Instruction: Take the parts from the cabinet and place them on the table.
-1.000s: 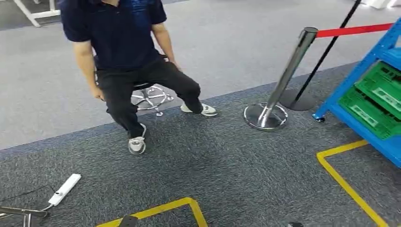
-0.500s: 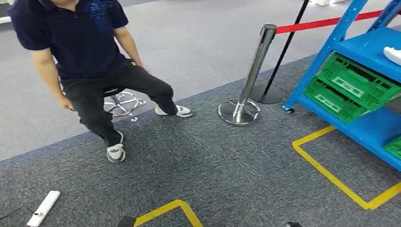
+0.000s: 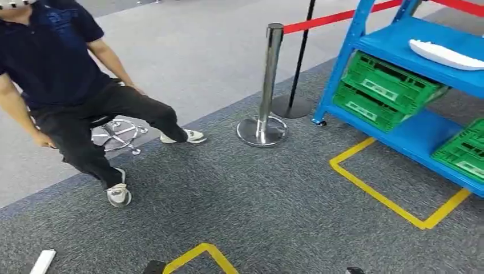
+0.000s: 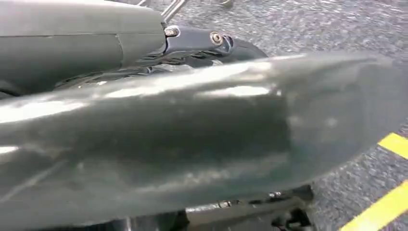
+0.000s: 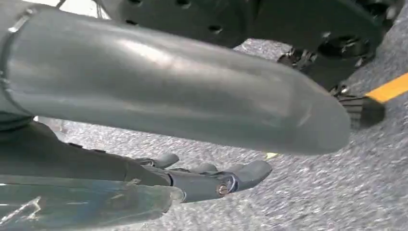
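A white, elongated plastic part (image 3: 444, 55) lies on the blue metal cabinet's (image 3: 399, 39) upper shelf, now swung into sight as the robot turns toward it, right hand (image 5: 211, 175) empty with fingers extended, left hand (image 4: 202, 43) unclear.

person (image 3: 63, 85) left | post (image 3: 267, 85) centre | cabinet (image 3: 394, 40) right, part (image 3: 445, 55) on shelf

head view looks down at carpet (image 3: 257, 200); wrist views hang close above it.
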